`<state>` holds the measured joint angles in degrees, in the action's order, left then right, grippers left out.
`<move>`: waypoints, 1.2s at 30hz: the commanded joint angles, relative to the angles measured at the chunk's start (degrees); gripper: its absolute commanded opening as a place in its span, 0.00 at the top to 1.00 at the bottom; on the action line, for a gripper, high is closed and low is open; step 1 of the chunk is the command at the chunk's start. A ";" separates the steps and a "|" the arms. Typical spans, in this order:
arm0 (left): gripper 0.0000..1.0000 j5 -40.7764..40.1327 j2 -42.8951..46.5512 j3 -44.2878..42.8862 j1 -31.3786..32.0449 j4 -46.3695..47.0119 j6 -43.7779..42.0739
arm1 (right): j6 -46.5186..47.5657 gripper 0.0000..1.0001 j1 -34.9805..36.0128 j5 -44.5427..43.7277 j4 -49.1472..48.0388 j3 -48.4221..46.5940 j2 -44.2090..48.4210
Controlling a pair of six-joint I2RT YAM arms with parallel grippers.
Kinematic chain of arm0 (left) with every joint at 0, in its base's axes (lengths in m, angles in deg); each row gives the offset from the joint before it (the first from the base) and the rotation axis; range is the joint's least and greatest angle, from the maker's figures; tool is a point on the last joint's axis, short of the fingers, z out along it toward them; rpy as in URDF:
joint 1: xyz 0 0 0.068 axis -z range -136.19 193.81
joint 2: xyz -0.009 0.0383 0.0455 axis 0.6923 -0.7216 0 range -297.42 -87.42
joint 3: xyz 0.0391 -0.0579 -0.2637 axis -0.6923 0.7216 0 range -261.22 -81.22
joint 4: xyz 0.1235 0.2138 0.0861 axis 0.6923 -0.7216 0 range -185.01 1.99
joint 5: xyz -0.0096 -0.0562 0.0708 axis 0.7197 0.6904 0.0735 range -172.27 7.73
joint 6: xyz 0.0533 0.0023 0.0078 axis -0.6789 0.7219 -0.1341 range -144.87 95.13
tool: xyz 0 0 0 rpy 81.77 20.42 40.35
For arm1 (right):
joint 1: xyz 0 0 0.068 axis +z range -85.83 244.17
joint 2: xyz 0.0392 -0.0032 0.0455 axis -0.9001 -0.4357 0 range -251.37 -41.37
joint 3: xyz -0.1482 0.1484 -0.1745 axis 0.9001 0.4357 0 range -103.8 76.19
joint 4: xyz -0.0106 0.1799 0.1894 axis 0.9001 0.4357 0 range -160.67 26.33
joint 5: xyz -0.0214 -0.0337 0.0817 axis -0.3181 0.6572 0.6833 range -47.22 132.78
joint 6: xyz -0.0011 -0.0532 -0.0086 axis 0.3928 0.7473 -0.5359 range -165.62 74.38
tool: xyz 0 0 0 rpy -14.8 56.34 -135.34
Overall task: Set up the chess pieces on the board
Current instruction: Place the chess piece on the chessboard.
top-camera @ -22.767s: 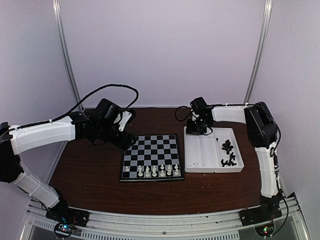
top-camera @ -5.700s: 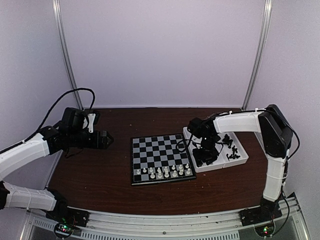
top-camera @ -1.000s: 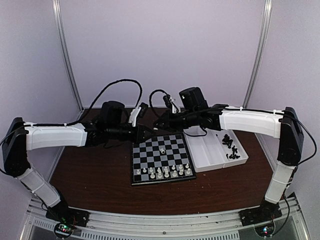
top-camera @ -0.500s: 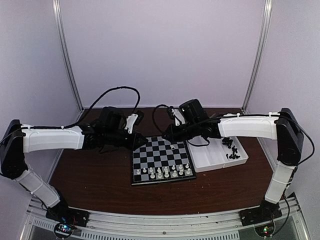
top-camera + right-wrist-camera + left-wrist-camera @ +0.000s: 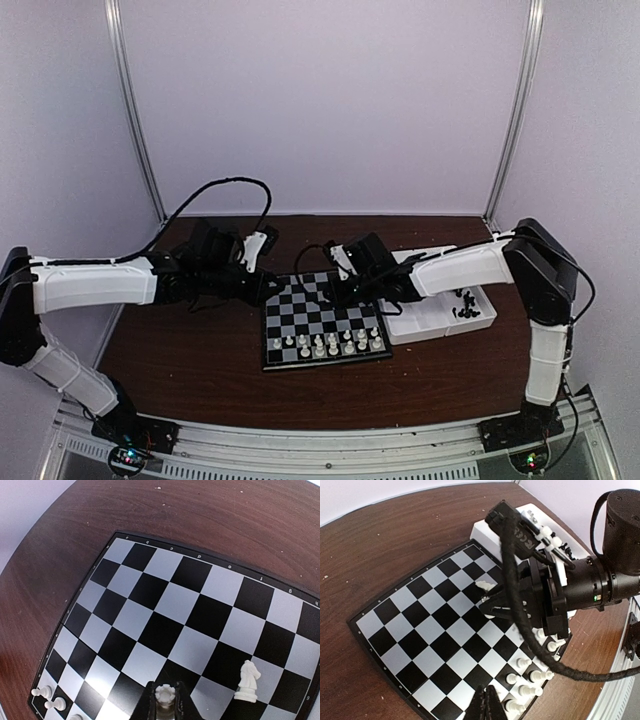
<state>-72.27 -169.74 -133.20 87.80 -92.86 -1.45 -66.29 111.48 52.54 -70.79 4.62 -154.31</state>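
Note:
The board (image 5: 300, 318) lies at the table's middle. White chess pieces (image 5: 325, 345) fill part of its near rows. A white knight (image 5: 248, 680) stands upright alone on a middle square, and it also shows as the knight (image 5: 484, 585) in the left wrist view. My right gripper (image 5: 164, 694) is shut on a white rook (image 5: 164, 696), held upright low over the board's middle next to the knight. In the top view the right gripper (image 5: 331, 297) hangs over the board. My left gripper (image 5: 487, 702) is shut and empty; the left gripper (image 5: 268, 288) sits at the board's far-left corner.
A white two-compartment tray (image 5: 425, 322) stands right of the board, touching its edge. Black pieces (image 5: 462, 305) lie heaped in the tray's right compartment. The right arm's cable (image 5: 520, 610) hangs across the board in the left wrist view. Brown tabletop (image 5: 180, 350) surrounds the board.
My right gripper has come down and toward me from behind the board to low over its middle, still holding the rook. My left gripper has drawn back slightly to the left.

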 commanded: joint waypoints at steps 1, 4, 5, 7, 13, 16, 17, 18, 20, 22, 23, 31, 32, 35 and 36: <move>0.98 -1.76 2.35 1.23 0.22 0.21 -1.25 | 4.64 0.87 1.60 -5.92 -6.65 1.44 -1.77; 0.98 -2.03 2.63 1.45 0.22 -0.03 -1.42 | 5.96 0.87 2.27 -7.32 -9.62 2.40 -3.08; 0.98 -2.06 2.69 1.45 0.22 -0.21 -1.49 | 6.29 0.87 2.53 -8.08 -10.33 2.68 -3.41; 0.98 -2.19 2.91 1.58 0.22 -0.43 -1.58 | 7.07 0.87 2.98 -9.32 -11.71 3.13 -3.99; 0.98 -2.40 3.13 1.67 0.22 -0.76 -1.79 | 7.61 0.84 3.39 -10.42 -13.93 3.53 -5.26; 0.97 -2.57 3.29 1.64 0.22 -0.95 -1.80 | 7.57 0.72 3.46 -11.16 -14.29 4.06 -4.83; 0.97 -2.62 3.32 1.77 0.22 -0.89 -1.80 | 7.55 0.72 3.42 -11.19 -14.45 4.33 -4.63; 0.97 -2.76 3.31 1.79 0.22 -0.87 -1.80 | 7.49 0.71 3.48 -11.17 -14.47 4.55 -4.30; 0.97 -2.74 3.34 1.80 0.22 -0.73 -1.80 | 7.48 0.69 3.49 -11.19 -14.35 4.95 -3.49; 0.97 -2.72 3.31 1.83 0.22 -0.69 -1.80 | 7.28 0.68 3.49 -11.14 -14.15 5.28 -2.52; 0.97 -2.72 3.23 1.80 0.18 -0.62 -1.80 | 7.19 0.68 3.49 -11.03 -13.77 5.25 -2.05; 0.94 -3.51 3.22 1.54 0.22 -1.24 -2.23 | 4.30 0.50 3.49 -8.11 -4.65 3.58 2.72; 0.93 -3.71 3.30 1.54 0.21 -1.31 -2.31 | 3.76 0.50 3.41 -8.38 -2.70 3.15 3.07; 0.88 -4.38 3.52 1.52 0.20 -1.63 -2.46 | 2.55 0.50 3.09 -9.17 4.92 0.47 3.56; 0.86 -4.61 3.57 1.53 0.22 -1.78 -2.45 | 2.12 0.50 2.87 -9.30 7.37 -0.68 3.60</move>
<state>-75.27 -167.65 -132.09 87.80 -95.24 -2.96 -61.65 114.61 44.01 -74.33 7.79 -152.43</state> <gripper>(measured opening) 0.113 0.500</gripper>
